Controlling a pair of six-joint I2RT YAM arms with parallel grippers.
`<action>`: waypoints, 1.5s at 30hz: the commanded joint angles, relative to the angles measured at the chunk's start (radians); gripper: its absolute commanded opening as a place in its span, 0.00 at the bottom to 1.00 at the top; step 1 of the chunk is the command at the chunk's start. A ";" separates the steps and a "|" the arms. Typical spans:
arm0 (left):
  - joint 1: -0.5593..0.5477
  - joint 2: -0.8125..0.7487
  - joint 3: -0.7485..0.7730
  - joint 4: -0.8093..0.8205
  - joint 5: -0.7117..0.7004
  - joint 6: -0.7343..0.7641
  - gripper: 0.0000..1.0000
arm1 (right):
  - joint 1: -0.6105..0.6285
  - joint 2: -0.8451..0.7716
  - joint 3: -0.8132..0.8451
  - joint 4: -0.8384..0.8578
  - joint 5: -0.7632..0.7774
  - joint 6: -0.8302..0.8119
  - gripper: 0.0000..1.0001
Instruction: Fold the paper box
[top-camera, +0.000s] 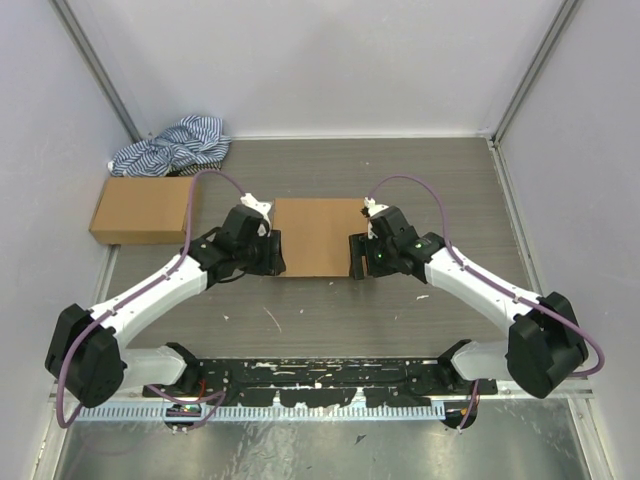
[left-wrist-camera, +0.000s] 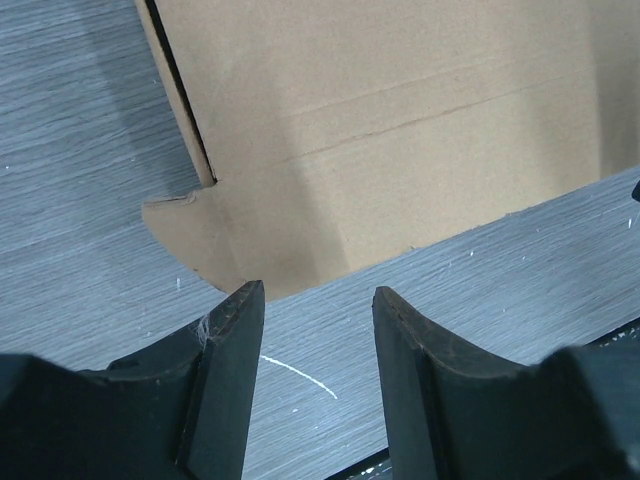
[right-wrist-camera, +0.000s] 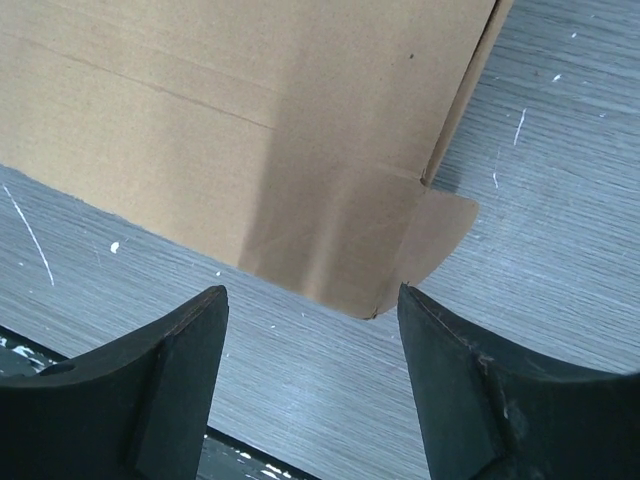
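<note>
The paper box (top-camera: 318, 234) is a plain brown cardboard mailer lying on the grey table between my two arms. My left gripper (top-camera: 272, 252) is open and empty at its near left corner. In the left wrist view the box (left-wrist-camera: 400, 130) shows a crease, a slit and a rounded corner tab just beyond the open gripper (left-wrist-camera: 318, 300). My right gripper (top-camera: 358, 256) is open and empty at the near right corner. In the right wrist view the box (right-wrist-camera: 250, 130) and its rounded tab lie just ahead of the open gripper (right-wrist-camera: 312, 300).
A sealed oblong brown carton (top-camera: 145, 209) lies at the left. A blue-and-white striped cloth (top-camera: 175, 147) is bunched behind it in the back left corner. Grey walls enclose the table on three sides. A black rail (top-camera: 320, 385) runs along the near edge.
</note>
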 joint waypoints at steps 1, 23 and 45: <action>-0.005 0.008 0.018 -0.007 0.010 -0.004 0.54 | 0.004 0.005 0.018 0.026 0.036 -0.017 0.74; 0.001 0.072 -0.098 0.185 -0.131 0.026 0.60 | 0.004 0.054 -0.017 0.126 0.042 0.023 0.91; 0.001 -0.032 -0.273 0.461 -0.202 0.036 0.81 | 0.004 0.002 -0.069 0.222 0.018 0.026 1.00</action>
